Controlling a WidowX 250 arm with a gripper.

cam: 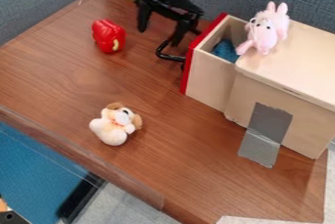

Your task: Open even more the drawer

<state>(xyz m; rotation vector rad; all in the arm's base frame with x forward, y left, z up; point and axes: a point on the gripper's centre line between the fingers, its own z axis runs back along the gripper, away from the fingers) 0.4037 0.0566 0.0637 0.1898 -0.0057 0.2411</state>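
The black gripper [159,37] hangs at the upper middle of the view, over the worktop [59,81] and in front of the drawer [210,78]. Its two fingers stand apart, so it is released. One of them is close to the black curved handle [169,57] of the drawer; whether they touch, I cannot tell. The drawer is partly pulled out from the light wooden box [298,105], with its red front toward the gripper. Inside it lies something blue [225,50]. On top of the box, beside the opening of the drawer, sits a pink toy rabbit [265,32]. Grey tape [267,125] goes from the side of the box down to the worktop. On the other side of the gripper is a shiny red toy [107,33]. Nearer to the front edge of the worktop lies a cream and brown toy dog [112,126].
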